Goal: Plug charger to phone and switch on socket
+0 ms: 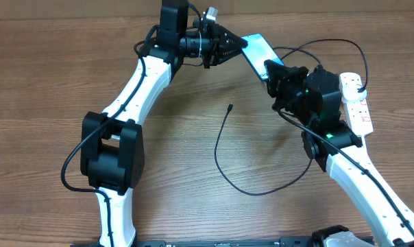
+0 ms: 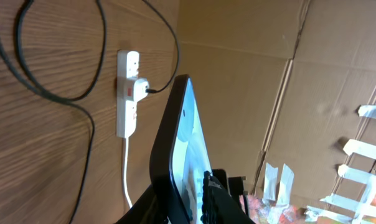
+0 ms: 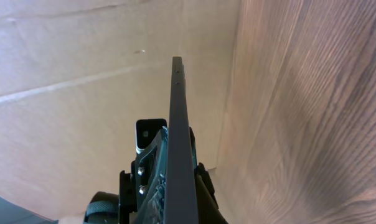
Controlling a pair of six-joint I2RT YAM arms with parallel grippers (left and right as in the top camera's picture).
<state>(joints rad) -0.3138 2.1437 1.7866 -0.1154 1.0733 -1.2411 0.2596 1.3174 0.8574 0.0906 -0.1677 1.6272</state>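
The phone (image 1: 257,46) with its light blue screen is lifted off the table at the back, tilted, held at its lower-right end. My left gripper (image 1: 240,46) is part open around its upper-left end; in the left wrist view the phone (image 2: 182,137) runs edge-on between the fingers (image 2: 214,198). My right gripper (image 1: 270,71) is shut on its lower-right end, and the phone (image 3: 178,124) stands edge-on in its jaws. The charger lies on the table, its plug tip (image 1: 231,106) free, its black cable (image 1: 248,193) looping toward the right arm. The socket (image 1: 356,103) (image 2: 127,93) lies at the right.
A brown cardboard wall (image 2: 269,74) (image 3: 82,62) stands behind the table. The socket's white cord (image 2: 127,171) trails away from it. Black cable loops (image 2: 82,93) lie on the wood beside the socket. The right arm (image 1: 358,171) partly covers the charger's cable.
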